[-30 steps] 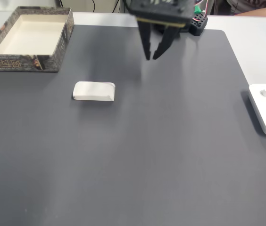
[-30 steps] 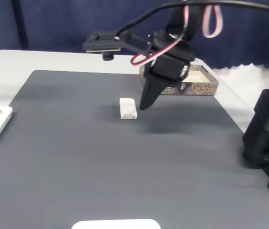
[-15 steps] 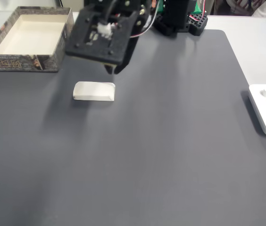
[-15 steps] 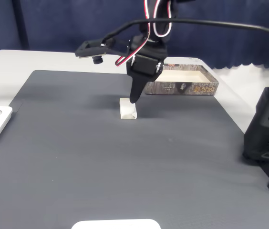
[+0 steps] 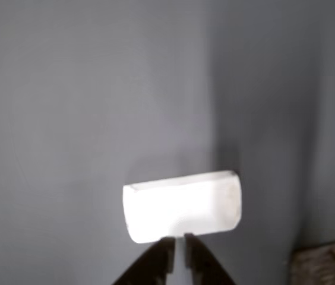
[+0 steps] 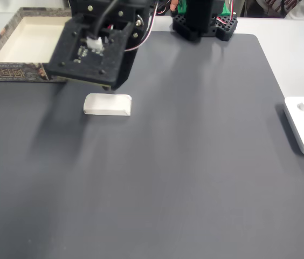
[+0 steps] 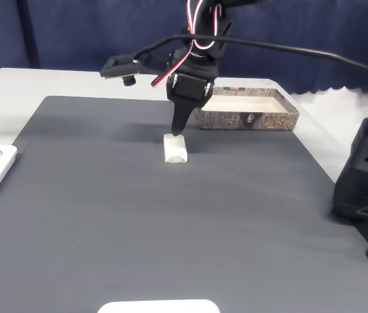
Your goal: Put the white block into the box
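The arm (image 7: 197, 62) is matte black plastic, trailing red, white and black cables, ending in a slim dark gripper (image 7: 178, 128).

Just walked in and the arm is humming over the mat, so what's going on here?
A black two-finger gripper hangs just above a small matte white oblong block on the dark grey mat, its fingers nearly together and gripping nothing. The cream-lined box with a speckled rim sits apart, nothing visible inside.
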Motion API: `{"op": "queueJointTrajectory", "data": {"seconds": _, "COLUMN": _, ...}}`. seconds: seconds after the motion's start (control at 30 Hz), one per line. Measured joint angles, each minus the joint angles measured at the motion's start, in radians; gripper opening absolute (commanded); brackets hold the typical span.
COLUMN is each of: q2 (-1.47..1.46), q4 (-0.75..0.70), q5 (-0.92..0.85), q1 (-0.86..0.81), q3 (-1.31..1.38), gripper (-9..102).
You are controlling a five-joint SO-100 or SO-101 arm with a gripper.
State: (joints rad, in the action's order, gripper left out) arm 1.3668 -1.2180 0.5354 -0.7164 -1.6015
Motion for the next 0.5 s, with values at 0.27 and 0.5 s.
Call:
{"op": "queueJointTrajectory", "data": {"seconds": 0.27, "q2": 0.000, "q4": -0.025, "q5": 0.663, "q1": 0.000, "q3": 0.029, "gripper": -2}}
{"op": "queueJointTrajectory", "data": {"seconds": 0.5, "q2": 0.000, "q4": -0.199, "q5": 0.776, "q1": -0.044, "q3": 0.055, "gripper": -2}}
